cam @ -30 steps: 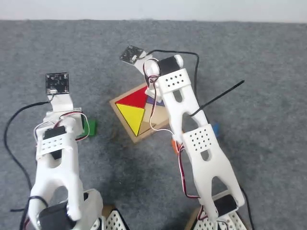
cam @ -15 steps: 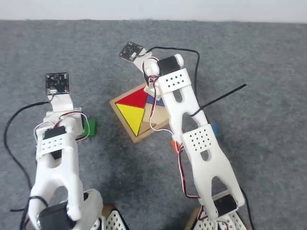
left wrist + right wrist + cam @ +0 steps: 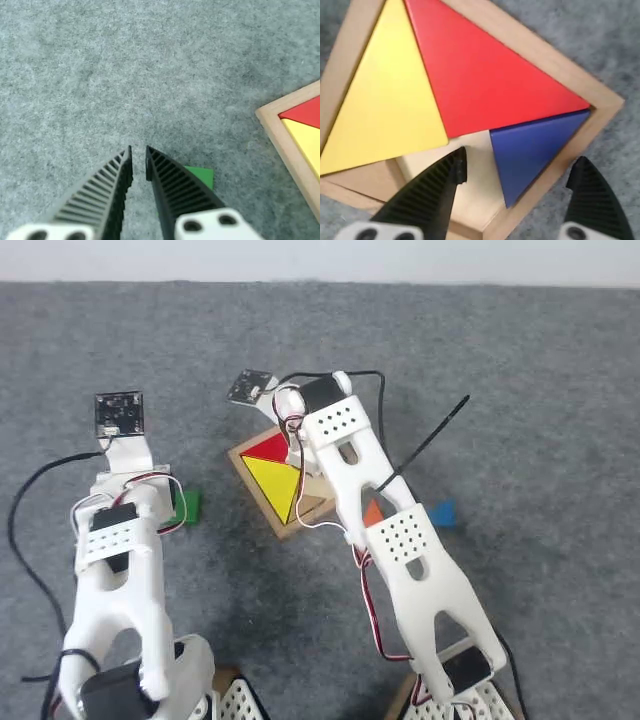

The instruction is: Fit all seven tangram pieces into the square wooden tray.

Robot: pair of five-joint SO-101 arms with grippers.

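Lying below the spread right tool (image 3: 521,156), blue triangle (image 3: 535,142) inside wooden tray (image 3: 555,65).

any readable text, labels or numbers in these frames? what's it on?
No readable text anywhere.
red triangle, yellow triangle, blue triangle, green piece: plain colour, no print.
wooden tray: bare wood, no marks.
camera boards on the wrists: any markings are too small to read.
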